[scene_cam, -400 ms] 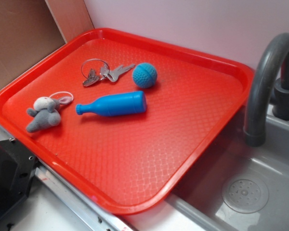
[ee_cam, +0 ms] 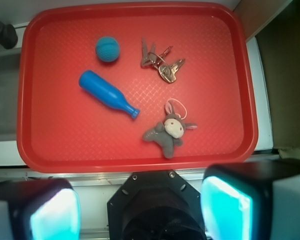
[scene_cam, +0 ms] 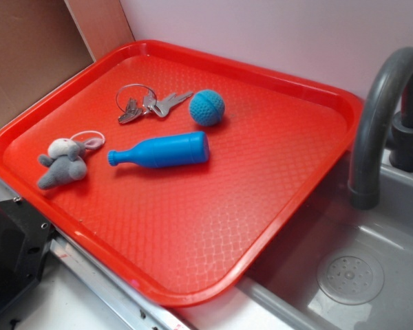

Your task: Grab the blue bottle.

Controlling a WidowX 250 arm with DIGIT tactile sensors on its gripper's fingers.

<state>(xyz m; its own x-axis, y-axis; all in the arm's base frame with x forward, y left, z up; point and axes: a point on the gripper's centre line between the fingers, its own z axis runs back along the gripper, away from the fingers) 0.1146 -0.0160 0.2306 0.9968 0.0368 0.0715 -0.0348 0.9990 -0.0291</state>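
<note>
I'm in the approach step: my end effector (ee_cam: 140, 210) hangs wide open and empty, off the tray's (ee_cam: 240, 100) near edge. The blue bottle (ee_cam: 107, 94) lies on its side mid-tray; next I descend, aligning across its body.

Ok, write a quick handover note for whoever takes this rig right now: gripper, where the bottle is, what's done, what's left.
Gripper: open, empty, high above the near edge of the red plastic tray, touching nothing.
Small smooth blue plastic bottle: lying on its side mid-tray, neck towards the grey stuffed toy animal; the round blue knitted ball and the metal key ring lie apart beyond it.
Done: nothing grasped yet.
Left: move over the bottle, descend, close across its body, lift.
</note>
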